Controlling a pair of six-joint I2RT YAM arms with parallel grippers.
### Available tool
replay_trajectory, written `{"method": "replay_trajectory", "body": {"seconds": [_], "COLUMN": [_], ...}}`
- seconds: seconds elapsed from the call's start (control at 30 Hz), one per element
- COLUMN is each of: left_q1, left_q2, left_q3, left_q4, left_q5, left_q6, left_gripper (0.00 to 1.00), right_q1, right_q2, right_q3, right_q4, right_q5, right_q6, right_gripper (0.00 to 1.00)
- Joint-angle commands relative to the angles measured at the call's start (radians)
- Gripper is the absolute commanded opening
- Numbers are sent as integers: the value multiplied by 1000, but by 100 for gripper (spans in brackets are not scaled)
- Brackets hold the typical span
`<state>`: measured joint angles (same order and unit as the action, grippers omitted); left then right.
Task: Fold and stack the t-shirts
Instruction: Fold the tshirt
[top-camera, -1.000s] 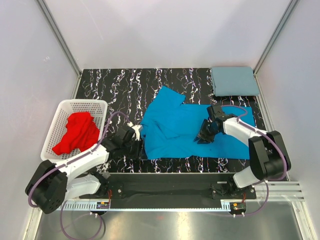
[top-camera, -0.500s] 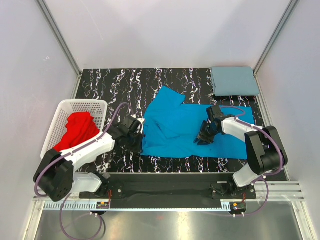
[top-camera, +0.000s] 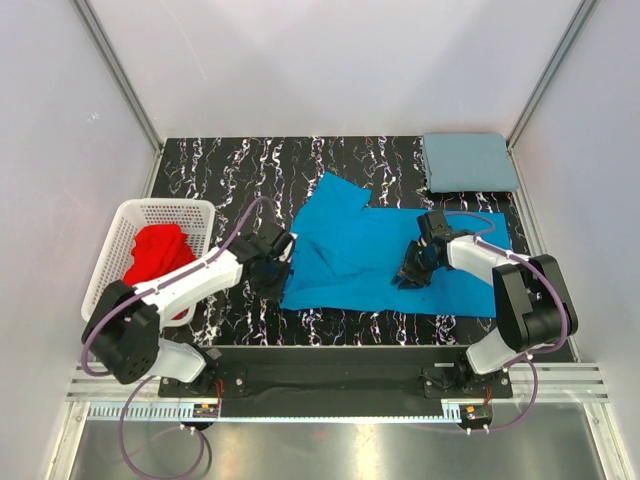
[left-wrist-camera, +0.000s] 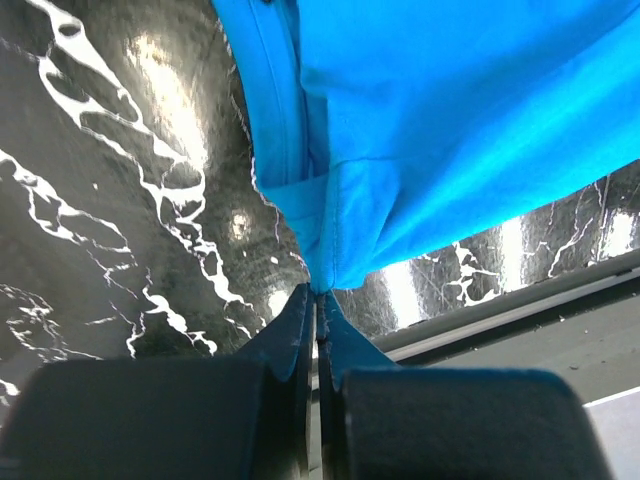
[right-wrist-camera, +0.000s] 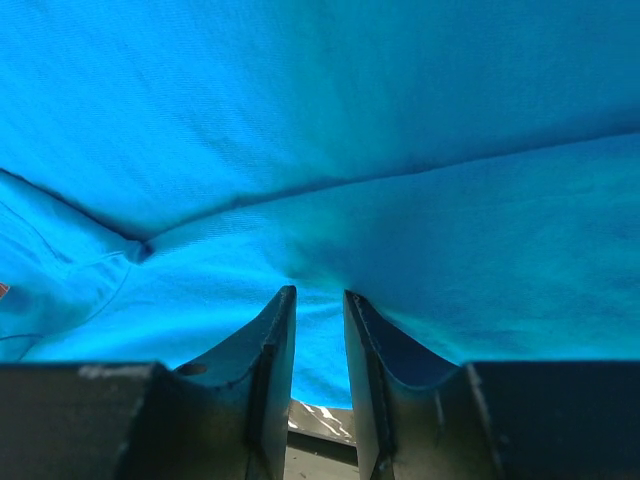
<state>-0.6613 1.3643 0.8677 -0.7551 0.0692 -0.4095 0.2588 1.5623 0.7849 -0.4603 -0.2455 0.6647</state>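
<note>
One bright blue soft-cloth t-shirt (top-camera: 350, 250) is lying half spread on the black marbled surface (top-camera: 230, 170). The left fingers (left-wrist-camera: 290, 330) are clenching a point of its left edge, and the right fingers (right-wrist-camera: 275, 340) are resting part open on the cloth nearer its right side. Next the left fingers should be opening and letting go of the cloth.

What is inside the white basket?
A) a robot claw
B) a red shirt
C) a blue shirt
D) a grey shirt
B: a crumpled red cloth t-shirt lies inside the white plastic lattice basket at the left of the table.
</note>
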Motion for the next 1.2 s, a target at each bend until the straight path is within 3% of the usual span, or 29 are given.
{"method": "replay_trajectory", "body": {"seconds": [0.0, 0.27, 0.4, 0.57, 0.63, 0.7, 0.77, 0.83, 1.0, 1.17], "left_q1": [-23, -50, -50, -52, -50, -49, -44, 0, 240, 348], "left_q2": [51, 81, 55, 24, 1, -42, -74, -82, -197, -293], "left_q3": [72, 136, 166, 198, 202, 153, 105, 39, -168, -150], "left_q4": [-82, -184, -222, -208, -138, 20, 158, 203, 453, 418], "left_q5": [-34, -141, -187, -220, -178, -25, 26, 29, 289, 239], "left_q6": [64, 116, 118, 74, 37, -3, -55, -83, -192, -193], "left_gripper": [0, 2, 31, 47, 47, 48, 52, 53, 53, 54], "right_q1": [-24, -33, -36, -33, -26, 3, 40, 68, 232, 387], "right_q2": [-7, -22, -24, -79, -123, -160, -176, -165, -47, 74], "right_q3": [-38, -55, -56, -42, -12, 25, 46, 82, 247, 324], "right_q4": [-25, -23, -26, -34, -37, -12, 34, 110, 110, 135], "right_q5": [143, 143, 143, 111, 92, 87, 69, 26, 130, 241], "right_q6": [-56, -53, -53, -53, -57, -85, -149, -201, -358, -517], "right_gripper": [33, 33, 33, 34, 34, 36, 39, 42, 45, 44]}}
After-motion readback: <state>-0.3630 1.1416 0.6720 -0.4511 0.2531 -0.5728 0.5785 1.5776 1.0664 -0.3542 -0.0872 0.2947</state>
